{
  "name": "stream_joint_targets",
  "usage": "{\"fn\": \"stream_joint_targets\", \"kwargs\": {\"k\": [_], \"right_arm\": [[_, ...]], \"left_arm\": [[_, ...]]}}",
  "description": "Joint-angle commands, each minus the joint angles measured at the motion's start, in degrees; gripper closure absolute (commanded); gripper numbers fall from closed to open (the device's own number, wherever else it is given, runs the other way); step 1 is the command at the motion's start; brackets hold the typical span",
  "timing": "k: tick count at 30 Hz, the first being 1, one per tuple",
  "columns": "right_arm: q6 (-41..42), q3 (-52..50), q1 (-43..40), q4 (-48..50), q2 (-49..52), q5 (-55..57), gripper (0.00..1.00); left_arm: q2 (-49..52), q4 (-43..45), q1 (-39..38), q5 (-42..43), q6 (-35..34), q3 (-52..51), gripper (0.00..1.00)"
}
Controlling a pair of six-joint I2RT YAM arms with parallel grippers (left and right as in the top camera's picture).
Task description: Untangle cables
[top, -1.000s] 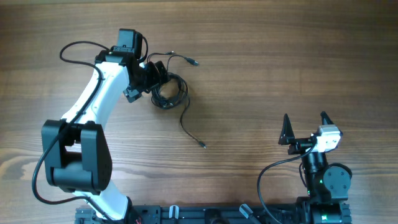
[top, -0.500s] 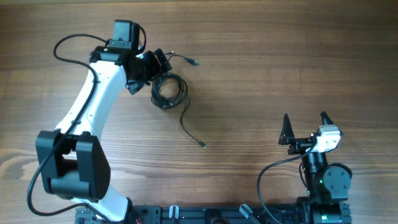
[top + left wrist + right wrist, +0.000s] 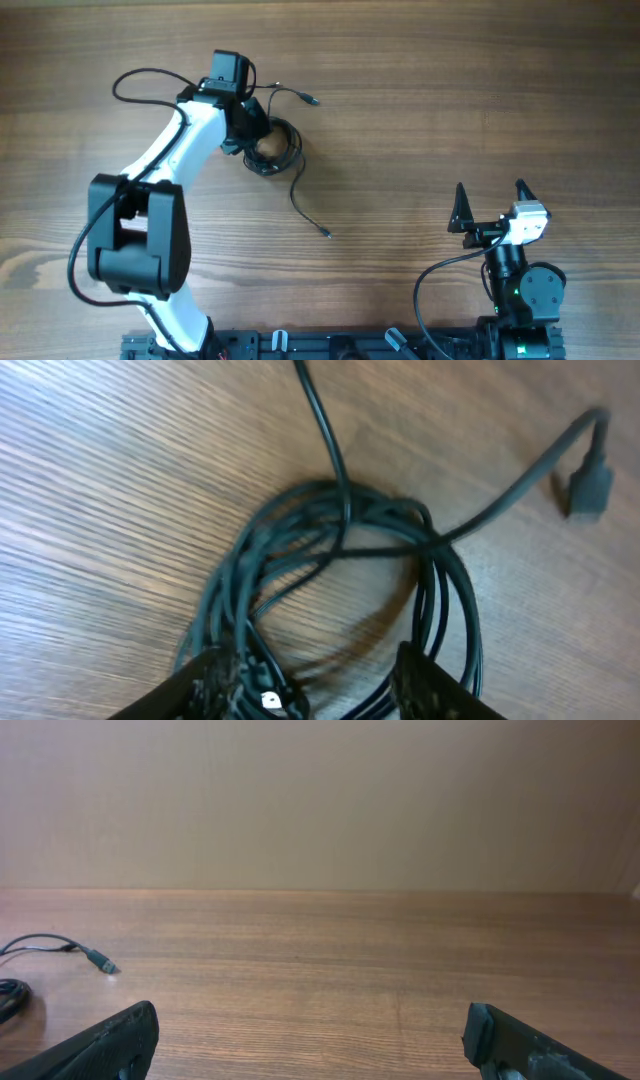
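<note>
The left gripper (image 3: pixel 320 682) is lowered over the bundle of cables (image 3: pixel 272 166) on the far left part of the wooden table (image 3: pixel 450 80). Its two black fingers (image 3: pixel 215 680) stand partly apart on either side of the near edge of the coil. Several thin black strands pass between the fingers, and the left one lies against the coil's outer turns. Whether the jaws are pinching the strands or only straddling them cannot be told from the wrist view. The cords lie in a loose, overlapping ring flat on the wood. One free end arcs away toward the far side and ends in a small plug (image 3: pixel 313 100). A second tail trails toward the near edge of the table and ends in another small plug (image 3: pixel 327 233). Well apart, near the front right of the table, the right gripper (image 3: pixel 490 192) is spread wide with its fingertips pointing up and away, holding and touching nothing.
</note>
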Motion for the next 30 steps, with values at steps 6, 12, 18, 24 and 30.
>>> {"fn": "stream_joint_targets", "kwargs": {"k": [6,12,18,24,30], "right_arm": [[0.72,-0.07,0.37,0.2,-0.46,0.96,0.0],[0.68,-0.07,0.37,0.2,-0.46,0.96,0.0],[0.7,-0.07,0.37,0.2,-0.46,0.96,0.0],[0.7,-0.07,0.37,0.2,-0.46,0.96,0.0],[0.72,-0.07,0.37,0.2,-0.46,0.96,0.0]], "left_arm": [[3.52,-0.44,-5.97,6.86,8.55,-0.44,0.53],[2.36,-0.74,-8.09,10.64,11.98,-0.39,0.51],[-4.48,-1.03,-6.23,10.56,11.76,-0.39,0.4],[-12.81,-0.46,-0.68,9.7,11.72,-0.39,0.09],[-13.75,0.35,4.66,6.78,11.74,-0.42,0.0]]}}
